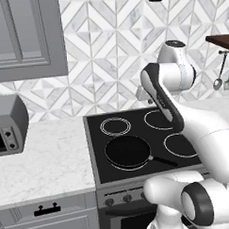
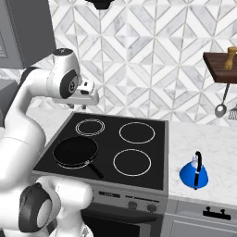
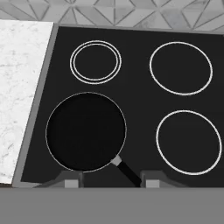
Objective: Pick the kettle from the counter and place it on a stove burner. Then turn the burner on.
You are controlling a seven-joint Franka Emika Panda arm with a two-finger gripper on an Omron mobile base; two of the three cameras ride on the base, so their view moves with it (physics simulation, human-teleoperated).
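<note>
Gleaming black cooktop (image 2: 152,134) between white counter (image 2: 203,139) slabs

End effector (image 3: 111,180) raised, fingers apart, empty.

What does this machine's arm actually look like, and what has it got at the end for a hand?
The arm is made of smooth, glossy white rounded shells linked by dark grey joint bands, with round capped ends. No loose cables show. Its hand is a small gripper with two stubby dark grey finger tips.

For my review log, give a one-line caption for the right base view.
Blue kettle sits on the counter right of the cooktop; frying pan occupies the front-left burner.
</note>
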